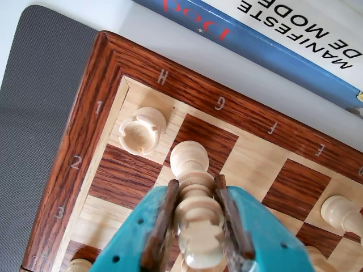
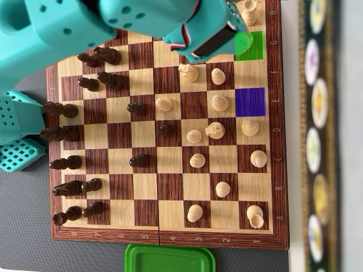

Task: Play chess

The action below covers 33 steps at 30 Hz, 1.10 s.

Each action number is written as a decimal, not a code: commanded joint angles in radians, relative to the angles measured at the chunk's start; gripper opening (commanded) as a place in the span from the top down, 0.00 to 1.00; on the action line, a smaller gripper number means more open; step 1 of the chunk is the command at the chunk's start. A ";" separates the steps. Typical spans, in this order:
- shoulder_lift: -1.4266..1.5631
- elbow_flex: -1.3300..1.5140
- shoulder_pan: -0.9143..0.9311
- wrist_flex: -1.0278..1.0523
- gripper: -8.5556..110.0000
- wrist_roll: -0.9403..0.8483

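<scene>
White king (image 1: 195,204) clamped in pincer (image 1: 195,249)

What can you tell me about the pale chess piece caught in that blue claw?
The pale piece looks like cream-coloured turned wood, with a cross-topped crown on top and stacked ringed collars below. The teal tool clamps it between two dark, worn pads, one on each side. It hangs over the board's corner near the rook. Its base is visible.

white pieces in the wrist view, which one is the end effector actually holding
The tall white piece clamped between the end effector's fingers, over the G file. The rook on H1 and the queen at right stand free.
</scene>
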 commanded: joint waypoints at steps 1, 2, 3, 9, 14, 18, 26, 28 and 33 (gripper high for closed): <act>0.063 -0.038 0.003 -0.011 0.88 0.009; 0.063 -0.037 0.003 -0.011 0.88 0.008; 0.063 -0.037 0.003 -0.011 0.88 0.008; 0.063 -0.037 0.012 -0.011 0.88 0.008; 0.063 -0.037 0.014 -0.011 0.87 0.008; 0.063 -0.037 0.014 -0.011 0.83 0.008; 0.063 -0.037 0.015 -0.012 0.83 0.008; 0.063 -0.037 0.021 -0.012 0.83 0.008; 0.063 -0.035 0.023 -0.012 0.83 0.008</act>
